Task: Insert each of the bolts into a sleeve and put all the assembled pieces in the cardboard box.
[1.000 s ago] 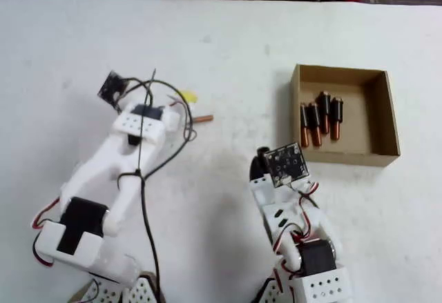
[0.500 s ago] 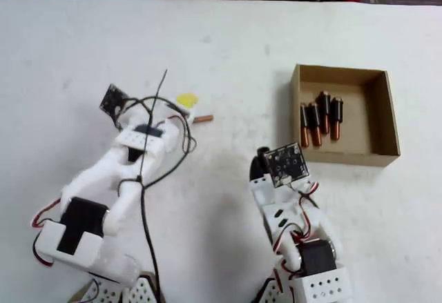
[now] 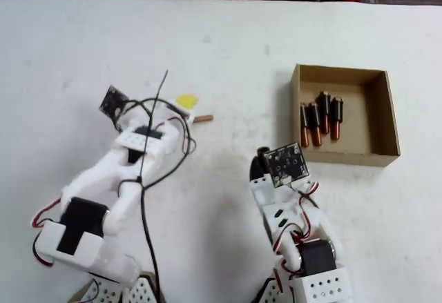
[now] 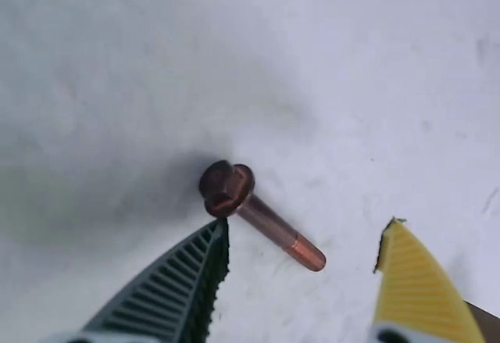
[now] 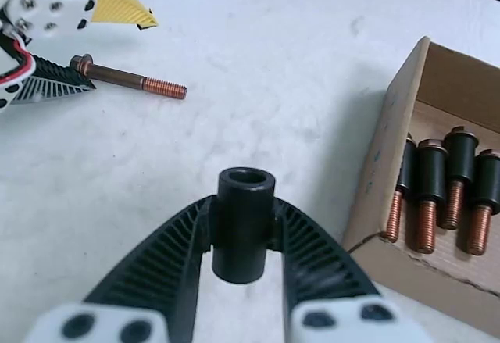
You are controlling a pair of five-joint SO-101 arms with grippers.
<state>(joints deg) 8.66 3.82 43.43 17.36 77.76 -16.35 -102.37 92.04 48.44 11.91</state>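
Two hands: left hand [image 4: 305, 230] spread around bolt [image 4: 262, 216], right hand [image 5: 243, 210] clamping sleeve [image 5: 244, 241] near cardboard box [image 5: 391, 163] wall.

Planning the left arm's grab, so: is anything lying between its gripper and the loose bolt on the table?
Nothing visible. The bolt lies on the bare table inside the open left gripper, with its head right beside the tip of the dark finger.

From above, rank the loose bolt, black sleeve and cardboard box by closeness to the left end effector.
1. bolt, beside the left end effector.
2. sleeve, held in the right end effector.
3. cardboard box, farthest right.
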